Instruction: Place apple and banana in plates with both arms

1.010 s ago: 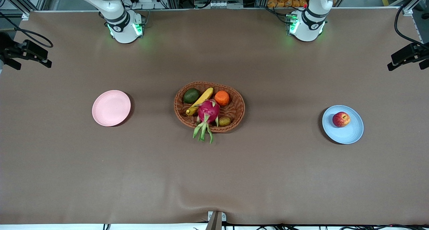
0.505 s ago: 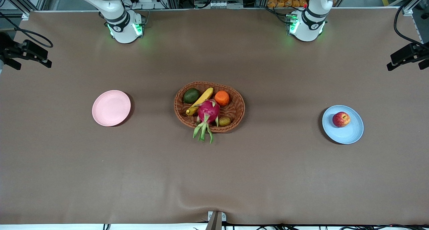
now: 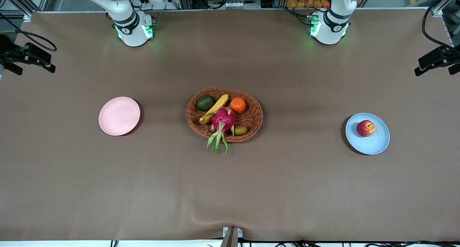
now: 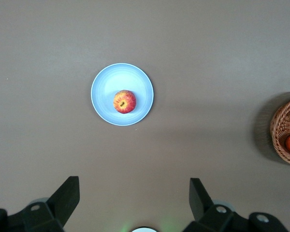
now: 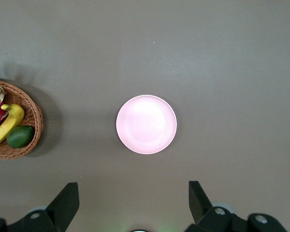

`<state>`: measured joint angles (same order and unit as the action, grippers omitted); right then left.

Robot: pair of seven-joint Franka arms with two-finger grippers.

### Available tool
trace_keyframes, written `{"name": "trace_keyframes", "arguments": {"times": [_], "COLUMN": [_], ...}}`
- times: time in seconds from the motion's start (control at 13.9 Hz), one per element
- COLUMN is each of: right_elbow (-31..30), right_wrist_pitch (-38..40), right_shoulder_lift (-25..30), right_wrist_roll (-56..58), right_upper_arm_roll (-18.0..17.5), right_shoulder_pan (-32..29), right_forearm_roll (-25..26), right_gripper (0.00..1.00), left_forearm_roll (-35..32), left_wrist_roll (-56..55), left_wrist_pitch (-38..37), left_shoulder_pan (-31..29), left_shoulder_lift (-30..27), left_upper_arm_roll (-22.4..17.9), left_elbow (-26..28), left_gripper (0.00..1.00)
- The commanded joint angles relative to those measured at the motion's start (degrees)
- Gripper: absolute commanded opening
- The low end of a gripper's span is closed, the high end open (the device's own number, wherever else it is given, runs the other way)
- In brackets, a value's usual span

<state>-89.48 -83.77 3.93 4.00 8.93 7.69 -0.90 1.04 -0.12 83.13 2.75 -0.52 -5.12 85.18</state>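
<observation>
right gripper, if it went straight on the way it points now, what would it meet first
Probably the pink plate. The right gripper is open, high up, pointing down at the table, and the bare plate sits nearly centred in its line. Height is hard to judge, but nothing shows in between.

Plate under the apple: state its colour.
Light blue plate, seen best in the left wrist view, apple resting on it.

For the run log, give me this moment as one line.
apple: on blue plate | banana: in basket | pink plate: bare | left gripper: open, high over blue plate | right gripper: open, high over pink plate
</observation>
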Motion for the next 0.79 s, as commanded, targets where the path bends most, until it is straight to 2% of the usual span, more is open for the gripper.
{"name": "trace_keyframes", "arguments": {"times": [0.0, 0.72], "right_elbow": [-0.3, -0.3], "right_wrist_pitch": [-0.2, 0.1], "right_shoulder_lift": [0.8, 0.9], "right_wrist_roll": [0.0, 0.0], "right_upper_arm_roll": [0.1, 0.1], "right_shoulder_pan": [0.0, 0.0], "right_forearm_roll": [-0.2, -0.2], "right_gripper": [1.0, 1.0], "left_forearm_roll": [-1.0, -0.9], "left_wrist_roll": [0.0, -0.1], "left_wrist_pitch": [-0.2, -0.2], "left_shoulder_pan": [0.2, 0.6], "left_shoulder_lift": [-0.1, 0.0], "left_upper_arm_roll": [0.2, 0.2], "left_elbow": [-0.2, -0.1], "left_gripper": [1.0, 1.0]}}
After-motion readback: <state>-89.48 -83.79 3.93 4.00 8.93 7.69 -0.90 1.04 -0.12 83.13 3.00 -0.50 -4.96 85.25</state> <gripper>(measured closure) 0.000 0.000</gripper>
